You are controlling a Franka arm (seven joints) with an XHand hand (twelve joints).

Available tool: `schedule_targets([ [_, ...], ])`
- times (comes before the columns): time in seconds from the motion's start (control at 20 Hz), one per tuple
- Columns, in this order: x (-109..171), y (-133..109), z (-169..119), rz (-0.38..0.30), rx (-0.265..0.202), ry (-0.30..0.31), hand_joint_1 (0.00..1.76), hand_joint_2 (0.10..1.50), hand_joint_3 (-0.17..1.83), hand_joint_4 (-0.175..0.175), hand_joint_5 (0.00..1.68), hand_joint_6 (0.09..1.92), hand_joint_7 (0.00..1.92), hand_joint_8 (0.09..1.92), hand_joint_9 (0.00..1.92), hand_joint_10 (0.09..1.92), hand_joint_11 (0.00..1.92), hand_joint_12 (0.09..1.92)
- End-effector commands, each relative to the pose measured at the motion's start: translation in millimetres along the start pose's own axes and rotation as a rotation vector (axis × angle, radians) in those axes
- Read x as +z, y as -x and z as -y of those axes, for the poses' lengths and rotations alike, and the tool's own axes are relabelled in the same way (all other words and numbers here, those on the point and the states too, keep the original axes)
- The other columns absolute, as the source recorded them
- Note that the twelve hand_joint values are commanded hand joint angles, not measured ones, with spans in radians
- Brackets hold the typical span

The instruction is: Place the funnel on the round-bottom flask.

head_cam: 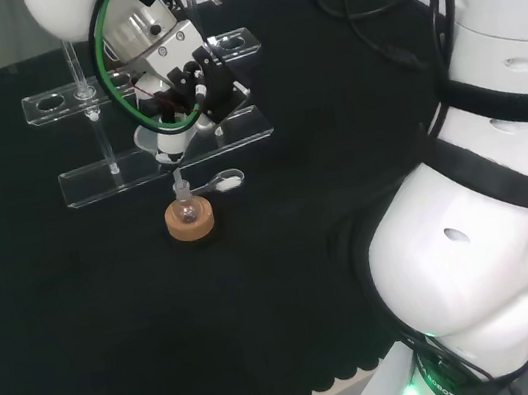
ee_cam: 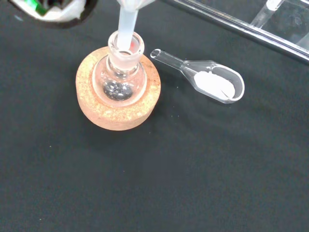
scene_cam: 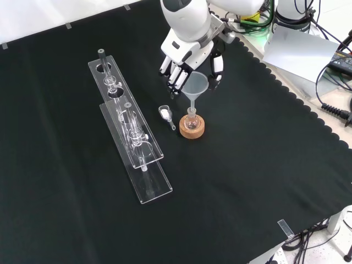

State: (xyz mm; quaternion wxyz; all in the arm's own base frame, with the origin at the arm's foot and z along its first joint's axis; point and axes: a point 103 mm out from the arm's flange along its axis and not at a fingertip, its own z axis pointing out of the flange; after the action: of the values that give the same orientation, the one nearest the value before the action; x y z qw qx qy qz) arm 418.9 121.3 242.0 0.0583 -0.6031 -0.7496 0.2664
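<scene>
So the black and white hand [scene_cam: 190, 58] has its fingers curled round the clear plastic funnel [scene_cam: 196, 85], keeping it upright so the stem drops straight into the neck of the small round-bottom glass flask [ee_cam: 119, 79], which sits steady in its cork ring stand [ee_cam: 104, 116].

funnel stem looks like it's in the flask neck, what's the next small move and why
Probably lower a touch, then let the fingers go. In the wrist view the funnel stem sits inside the neck of the round-bottom flask on its cork ring, while the hand has its fingers curled round the funnel's cone.

Clear rack [scene_cam: 132, 137], scoop [ee_cam: 212, 82] of white powder
</scene>
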Motion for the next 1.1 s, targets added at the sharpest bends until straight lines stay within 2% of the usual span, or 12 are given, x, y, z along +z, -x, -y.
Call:
schedule_targets([
  [0.05,9,15,-5,0.007,-0.014,0.007,0.88,0.68,0.73,-0.014,0.55,0.66,0.52,0.76,0.96,0.68,0.46,1.34],
  [0.8,18,18,-11,-0.022,-0.043,0.007,0.88,0.68,0.73,-0.014,0.55,0.66,0.52,0.76,0.96,0.68,0.46,1.34],
  [1.1,22,4,-18,-0.013,-0.056,0.002,0.88,0.68,0.73,-0.014,0.55,0.66,0.52,0.76,0.96,0.68,0.46,1.34],
])
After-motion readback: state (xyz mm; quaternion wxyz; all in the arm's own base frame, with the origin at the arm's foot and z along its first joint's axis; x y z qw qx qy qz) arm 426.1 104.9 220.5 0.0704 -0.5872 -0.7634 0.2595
